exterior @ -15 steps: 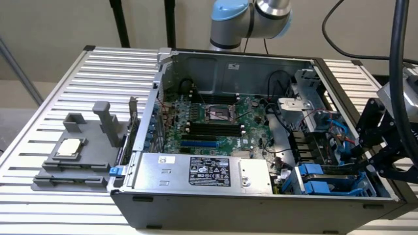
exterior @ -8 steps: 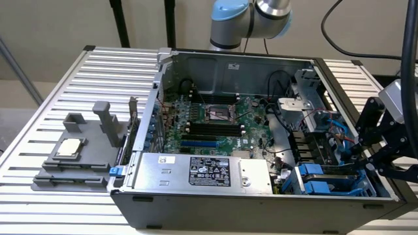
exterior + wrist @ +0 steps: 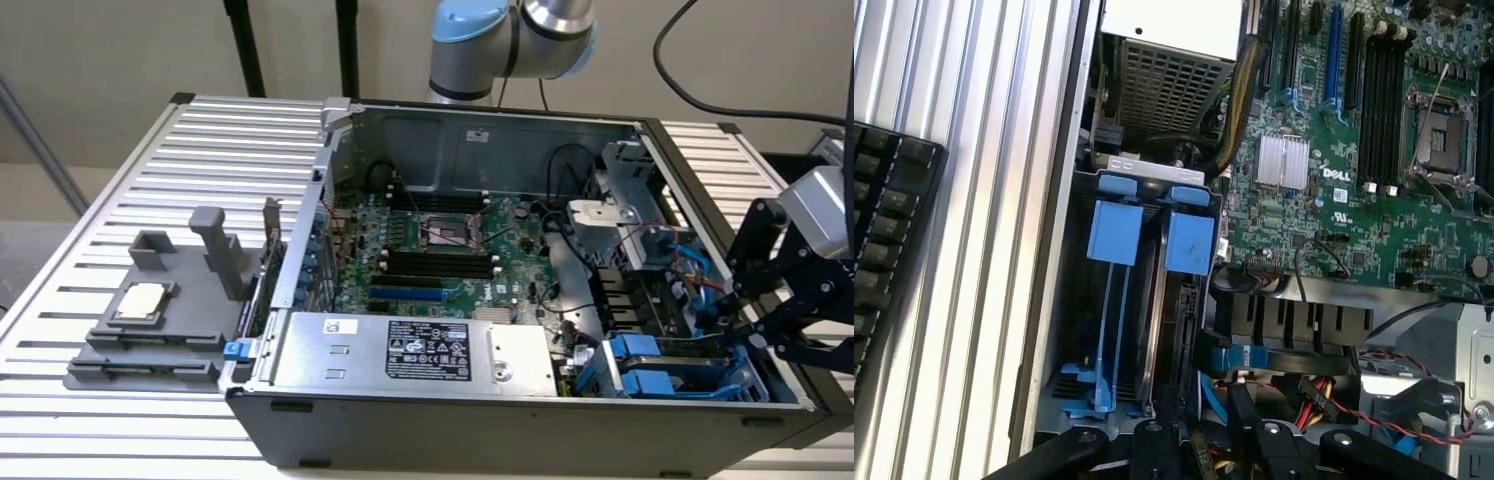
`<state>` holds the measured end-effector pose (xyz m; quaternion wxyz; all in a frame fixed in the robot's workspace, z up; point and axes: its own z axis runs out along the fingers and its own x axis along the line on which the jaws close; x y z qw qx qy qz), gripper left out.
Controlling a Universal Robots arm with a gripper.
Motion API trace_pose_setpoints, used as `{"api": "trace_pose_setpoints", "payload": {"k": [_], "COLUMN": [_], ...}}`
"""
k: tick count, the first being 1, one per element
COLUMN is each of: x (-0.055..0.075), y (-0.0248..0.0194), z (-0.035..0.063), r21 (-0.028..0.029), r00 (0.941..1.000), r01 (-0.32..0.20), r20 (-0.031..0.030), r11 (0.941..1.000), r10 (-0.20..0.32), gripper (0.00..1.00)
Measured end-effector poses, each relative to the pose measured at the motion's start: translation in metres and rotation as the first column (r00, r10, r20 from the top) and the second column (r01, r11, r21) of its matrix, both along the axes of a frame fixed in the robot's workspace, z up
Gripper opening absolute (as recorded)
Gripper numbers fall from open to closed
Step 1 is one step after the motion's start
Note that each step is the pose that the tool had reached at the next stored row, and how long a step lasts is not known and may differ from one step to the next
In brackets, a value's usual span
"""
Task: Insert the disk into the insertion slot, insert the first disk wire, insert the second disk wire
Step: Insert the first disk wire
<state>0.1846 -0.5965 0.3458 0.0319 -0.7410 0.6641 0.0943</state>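
Scanning from the exterior view's left, we start on the silver slatted metal table (image 3: 174, 180), where a grey plastic fixture (image 3: 160, 340) carries a square silver processor chip (image 3: 140, 303). Moving across, we meet the open dark-grey computer case (image 3: 534, 430). Its silver labelled power-supply box (image 3: 414, 350) sits along the near edge, with the green motherboard (image 3: 441, 260) behind it.

On to the near corner at the exterior view's right, and this is where the work is: the insertion slot (image 3: 1079, 300), a rectangular dark-grey metal drive bay with blue plastic fittings. From the wrist camera we make out the disk (image 3: 1176, 330), a dark metal slab standing on edge beside the bright blue tabs. We judge it seated in the bay, so step one looks done.

Furthest right, the black linkage gripper (image 3: 741, 318) hovers just beside the bay, by the cabling at the disk's end. It's partly open, with nothing we can see held in it.

Close to it run a flat blue cable (image 3: 1211, 398) and a red, yellow and black wire bundle (image 3: 1332, 392). Neither looks plugged into the disk, so by our reading both wire insertions are left to do.
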Motion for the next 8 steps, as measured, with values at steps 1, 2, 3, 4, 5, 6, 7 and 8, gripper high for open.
{"api": "trace_pose_setpoints", "payload": {"k": [1,2,3,4,5,6,7,8], "x": [0.0000,0.0001,0.0001,0.0001,0.0002,0.0003,0.0004,0.0007], "y": [0.0000,-0.0001,-0.0002,-0.0003,-0.0005,-0.0008,-0.0011,-0.0014], "z": [0.0000,0.0000,0.0000,0.0001,0.0001,0.0002,0.0003,0.0004], "r21": [0.0019,0.0039,0.0062,0.0079,0.0090,0.0101,0.0111,0.0121], "r00": [1.0000,0.9999,0.9999,0.9998,0.9997,0.9997,0.9996,0.9995], "r01": [-0.005,-0.010,-0.015,-0.019,-0.023,-0.026,-0.029,-0.031], "r20": [0.0000,0.0001,0.0001,0.0001,0.0001,0.0002,0.0002,0.0003], "r11": [1.0000,0.9999,0.9999,0.9998,0.9997,0.9996,0.9995,0.9994], "r10": [0.005,0.010,0.015,0.019,0.023,0.026,0.029,0.031], "gripper": [0.33,0.33,0.33,0.33,0.33,0.33,0.33,0.33]}}
